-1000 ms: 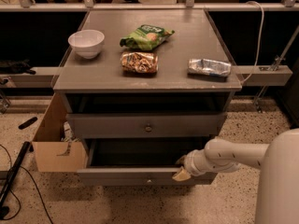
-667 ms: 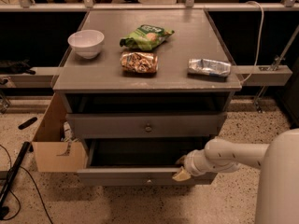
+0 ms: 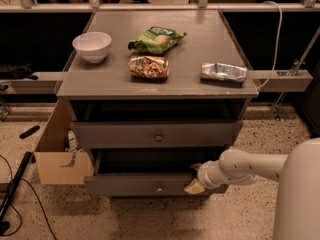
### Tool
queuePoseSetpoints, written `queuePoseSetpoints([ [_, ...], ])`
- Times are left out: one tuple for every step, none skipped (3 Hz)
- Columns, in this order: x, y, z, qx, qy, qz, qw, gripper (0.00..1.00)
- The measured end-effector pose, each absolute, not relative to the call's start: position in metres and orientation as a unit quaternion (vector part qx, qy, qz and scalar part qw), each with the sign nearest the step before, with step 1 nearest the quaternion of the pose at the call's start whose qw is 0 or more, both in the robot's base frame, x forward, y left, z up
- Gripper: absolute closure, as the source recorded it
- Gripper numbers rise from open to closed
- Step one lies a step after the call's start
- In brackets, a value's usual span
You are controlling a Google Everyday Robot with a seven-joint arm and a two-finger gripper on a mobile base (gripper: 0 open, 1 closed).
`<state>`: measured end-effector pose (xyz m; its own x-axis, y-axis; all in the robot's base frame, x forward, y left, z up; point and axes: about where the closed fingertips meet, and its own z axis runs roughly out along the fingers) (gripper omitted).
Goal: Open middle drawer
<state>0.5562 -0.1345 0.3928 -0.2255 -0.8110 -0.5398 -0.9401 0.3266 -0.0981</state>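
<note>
The top drawer (image 3: 158,134) is a wide grey front with a small round metal knob (image 3: 158,137) at its centre, below the cabinet's top. A dark gap shows above its front. Below it, the middle drawer (image 3: 135,185) stands pulled out, with its dark inside showing. My gripper (image 3: 195,185), on a white arm (image 3: 250,167) that comes in from the right, sits at the right end of the middle drawer's front, at its top edge. It is well below and to the right of the top drawer's knob.
On the cabinet top (image 3: 200,79) lie a white bowl (image 3: 92,45), a green snack bag (image 3: 156,38), a brown snack bag (image 3: 148,66) and a silver packet (image 3: 223,72). An open cardboard box (image 3: 59,159) stands against the cabinet's left side. Cables lie on the floor at left.
</note>
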Motion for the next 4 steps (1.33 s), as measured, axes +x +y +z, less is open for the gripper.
queuePoseSetpoints([
  [0.556, -0.134, 0.392, -0.567, 0.772, 0.126, 0.257, 0.52],
  [0.525, -0.138, 0.389, -0.572, 0.771, 0.133, 0.249, 0.75],
  [0.519, -0.138, 0.394, -0.573, 0.770, 0.135, 0.247, 0.98],
  [0.493, -0.142, 0.392, -0.573, 0.770, 0.145, 0.241, 1.00],
])
